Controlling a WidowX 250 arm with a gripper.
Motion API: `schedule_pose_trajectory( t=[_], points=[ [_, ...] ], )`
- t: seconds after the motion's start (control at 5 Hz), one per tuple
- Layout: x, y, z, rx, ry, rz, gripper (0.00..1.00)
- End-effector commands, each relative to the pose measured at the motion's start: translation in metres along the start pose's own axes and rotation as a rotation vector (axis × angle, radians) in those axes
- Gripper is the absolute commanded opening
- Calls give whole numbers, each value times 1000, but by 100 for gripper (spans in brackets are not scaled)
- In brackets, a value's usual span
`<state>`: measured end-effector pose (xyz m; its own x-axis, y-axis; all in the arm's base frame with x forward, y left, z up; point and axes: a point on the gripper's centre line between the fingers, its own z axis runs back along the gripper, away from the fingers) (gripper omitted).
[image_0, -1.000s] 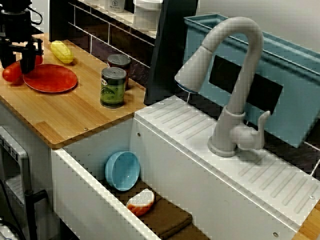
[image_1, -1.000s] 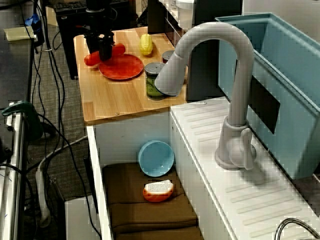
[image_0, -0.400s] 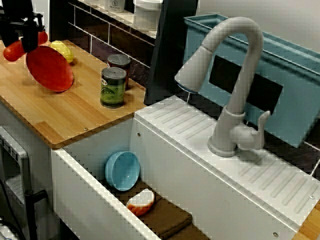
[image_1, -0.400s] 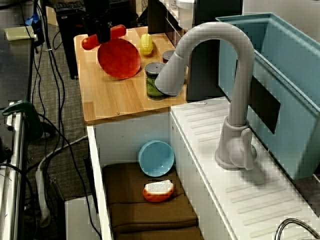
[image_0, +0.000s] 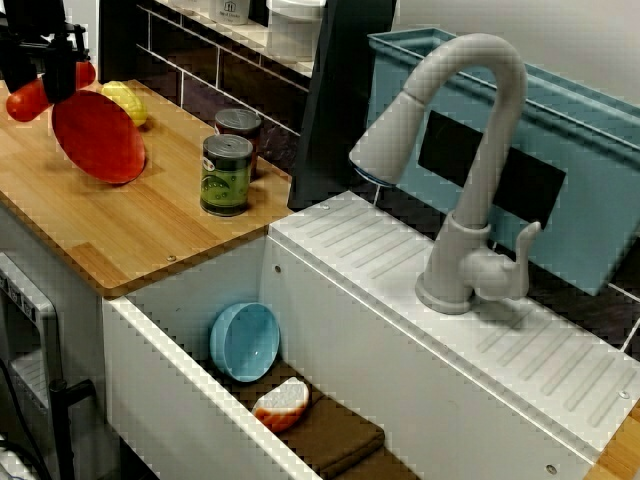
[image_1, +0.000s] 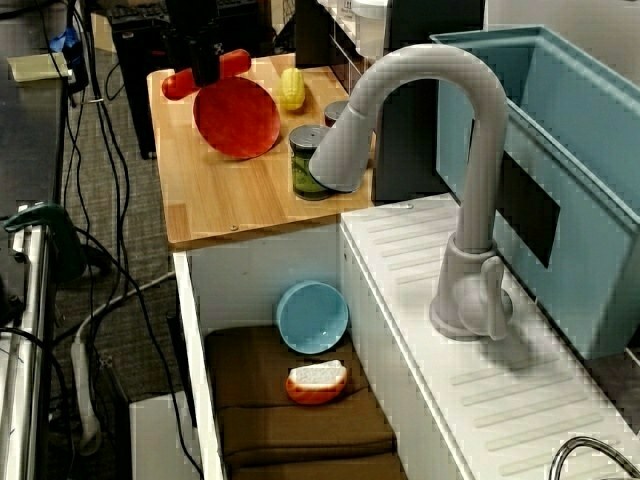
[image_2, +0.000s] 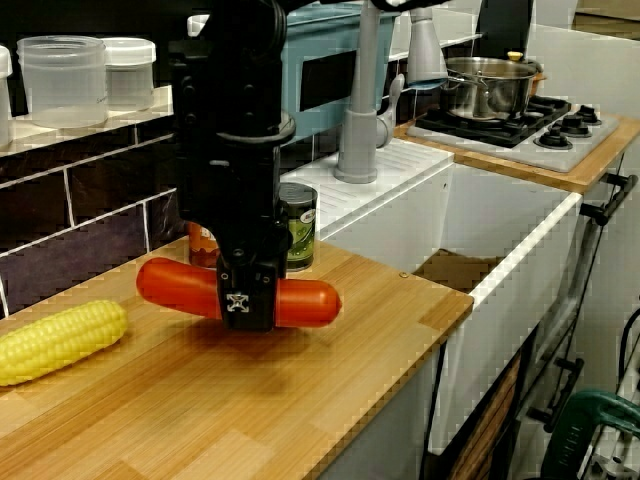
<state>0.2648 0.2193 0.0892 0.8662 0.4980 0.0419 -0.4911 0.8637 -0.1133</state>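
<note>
fingers (image_1: 205, 68) clamped on the red sausage above the bench (image_1: 250, 190), so I'd grip firm and steer clear of the tilted plate

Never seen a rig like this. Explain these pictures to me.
One robot arm works at a wooden counter beside a sink. Two pictures look down from the sink end, past the tap; the third sits low at the counter's far end. The black hand is shut on a red sausage; a red plate is tilted off the wood beside it. The low view does not show the plate. On the counter are a corn cob and two tins; a blue bowl leans in the sink.
</note>
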Motion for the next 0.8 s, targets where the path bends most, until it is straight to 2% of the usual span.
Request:
schedule_pose_trajectory(
  t=[0.0, 0.4, 0.6],
  points=[
    [3, 6, 26, 20, -74, -11, 0],
    [9, 20, 19, 27, -60, 27, 0],
    [14, 25, 11, 43, -37, 49, 0]
  ],
)
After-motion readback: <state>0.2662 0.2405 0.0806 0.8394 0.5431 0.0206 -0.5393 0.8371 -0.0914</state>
